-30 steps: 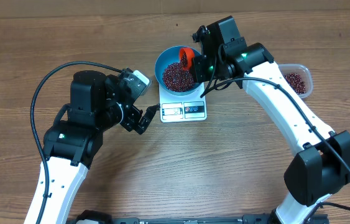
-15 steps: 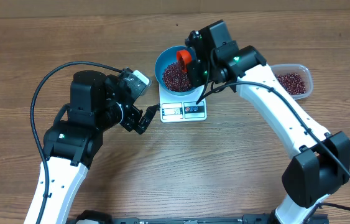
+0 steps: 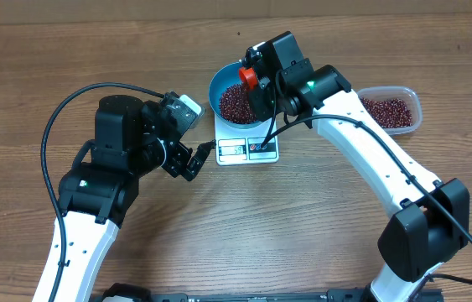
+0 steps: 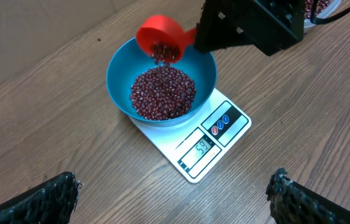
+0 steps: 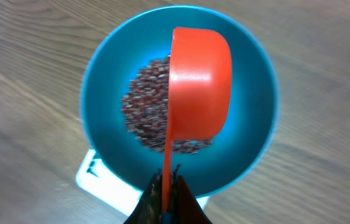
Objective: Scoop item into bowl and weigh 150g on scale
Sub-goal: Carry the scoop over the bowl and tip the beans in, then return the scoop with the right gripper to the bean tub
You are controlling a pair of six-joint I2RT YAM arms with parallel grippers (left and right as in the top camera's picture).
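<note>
The blue bowl [image 3: 216, 84] stands on the white scale [image 3: 248, 149] and holds a heap of dark red beans [image 3: 236, 102]. My right gripper [image 3: 261, 89] is shut on the handle of a red scoop [image 3: 247, 77], which is tipped over the bowl's far side. In the left wrist view beans spill from the scoop [image 4: 159, 34] onto the heap [image 4: 162, 93]. The right wrist view shows the scoop's [image 5: 199, 81] underside above the bowl [image 5: 249, 124], with the gripper [image 5: 167, 186] clamped on its thin handle. My left gripper [image 3: 192, 159] hangs open left of the scale, its fingers [image 4: 50, 199] wide apart over bare wood.
A clear plastic tub [image 3: 417, 105] with more beans sits to the right of the scale, behind my right arm. A black cable loops over the table at the left [image 3: 51, 126]. The scale's display [image 4: 202, 148] faces the front edge.
My right gripper has kept the scoop over the bowl and turned it a little further, and beans now fall out. The left arm has not moved.
</note>
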